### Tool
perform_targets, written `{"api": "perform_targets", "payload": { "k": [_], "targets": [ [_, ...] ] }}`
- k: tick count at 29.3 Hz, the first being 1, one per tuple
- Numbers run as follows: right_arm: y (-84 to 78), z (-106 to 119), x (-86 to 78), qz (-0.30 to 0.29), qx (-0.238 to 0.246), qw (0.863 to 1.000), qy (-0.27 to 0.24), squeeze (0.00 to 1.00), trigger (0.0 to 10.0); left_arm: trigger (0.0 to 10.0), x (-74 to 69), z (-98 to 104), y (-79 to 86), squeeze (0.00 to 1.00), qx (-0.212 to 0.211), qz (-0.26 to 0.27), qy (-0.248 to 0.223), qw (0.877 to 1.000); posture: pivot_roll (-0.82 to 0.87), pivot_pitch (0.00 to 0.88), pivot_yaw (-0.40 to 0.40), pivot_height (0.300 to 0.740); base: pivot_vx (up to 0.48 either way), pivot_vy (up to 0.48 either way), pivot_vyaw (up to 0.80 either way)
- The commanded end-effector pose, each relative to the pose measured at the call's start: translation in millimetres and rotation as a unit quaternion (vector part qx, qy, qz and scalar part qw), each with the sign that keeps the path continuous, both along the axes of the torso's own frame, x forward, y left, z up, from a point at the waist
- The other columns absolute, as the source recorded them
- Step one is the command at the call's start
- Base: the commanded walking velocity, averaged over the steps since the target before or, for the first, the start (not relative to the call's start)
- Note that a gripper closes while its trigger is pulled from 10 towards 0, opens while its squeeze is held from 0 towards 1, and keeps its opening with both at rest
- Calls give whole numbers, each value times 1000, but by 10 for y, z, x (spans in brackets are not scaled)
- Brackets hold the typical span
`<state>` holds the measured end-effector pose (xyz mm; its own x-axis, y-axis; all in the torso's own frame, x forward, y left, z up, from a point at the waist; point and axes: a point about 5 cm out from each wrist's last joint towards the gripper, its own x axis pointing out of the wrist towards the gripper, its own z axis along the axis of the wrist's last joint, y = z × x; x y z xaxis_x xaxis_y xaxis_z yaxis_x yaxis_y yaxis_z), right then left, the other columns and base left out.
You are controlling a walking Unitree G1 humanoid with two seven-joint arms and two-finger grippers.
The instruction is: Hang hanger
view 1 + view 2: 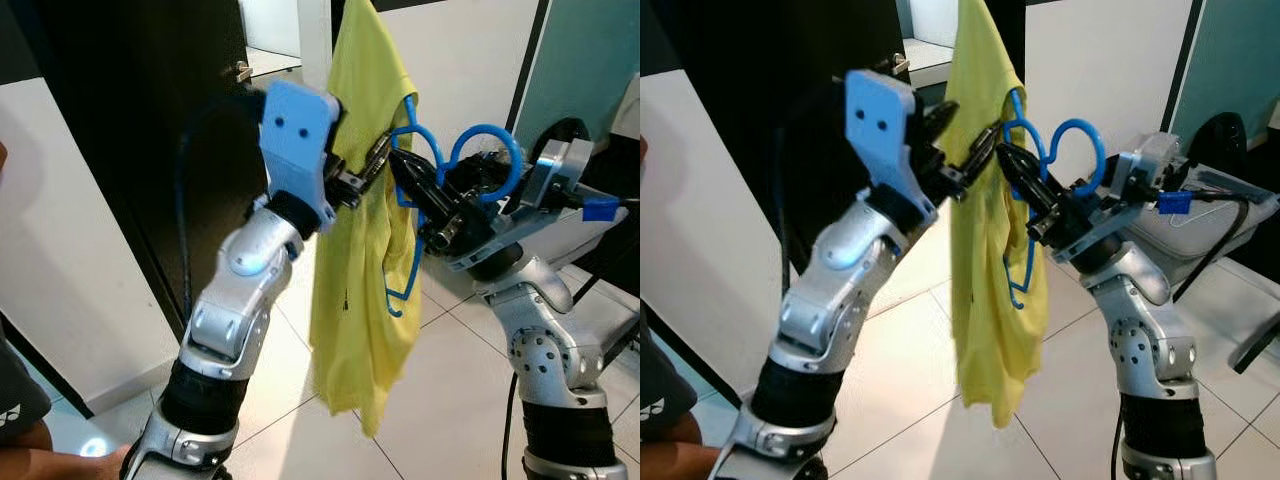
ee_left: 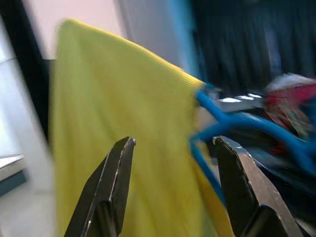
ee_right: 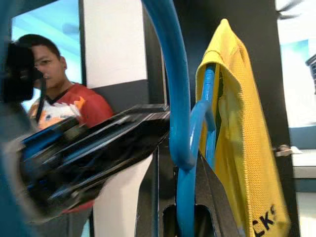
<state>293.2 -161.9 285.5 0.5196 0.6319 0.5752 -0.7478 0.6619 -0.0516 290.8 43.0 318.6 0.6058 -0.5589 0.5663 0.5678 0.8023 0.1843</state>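
A yellow shirt [image 1: 360,260] hangs on a blue hanger [image 1: 412,215], held up in mid-air in front of me. The hanger's hook [image 1: 490,135] curls over my right gripper [image 1: 402,168], which is shut on the hanger wire; in the right wrist view the blue hanger [image 3: 181,143] runs between the two black fingers [image 3: 213,197], with the yellow shirt [image 3: 242,148] beside it. My left gripper [image 1: 374,160] is raised at the shirt's shoulder and stands open. The left wrist view has the yellow shirt [image 2: 123,98] and blue hanger [image 2: 232,121] just beyond its spread fingers [image 2: 118,173].
A dark door [image 1: 130,130] with a handle [image 1: 243,70] stands behind my left arm, and a white wall [image 1: 60,250] lies to its left. A person [image 1: 20,420] is at the lower left. The floor [image 1: 450,400] is pale tile. A person in a red top [image 3: 64,108] is in the right wrist view.
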Motion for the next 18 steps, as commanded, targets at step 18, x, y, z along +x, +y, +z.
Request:
{"api": "perform_targets", "payload": {
  "k": [18],
  "targets": [
    [141, 63, -153, 69, 2, 997, -21, 0, 10000, 10000, 182, 24, 209, 0, -10, 101, 7, 995, -65, 0, 44, 740, 0, 0, 0]
  ]
}}
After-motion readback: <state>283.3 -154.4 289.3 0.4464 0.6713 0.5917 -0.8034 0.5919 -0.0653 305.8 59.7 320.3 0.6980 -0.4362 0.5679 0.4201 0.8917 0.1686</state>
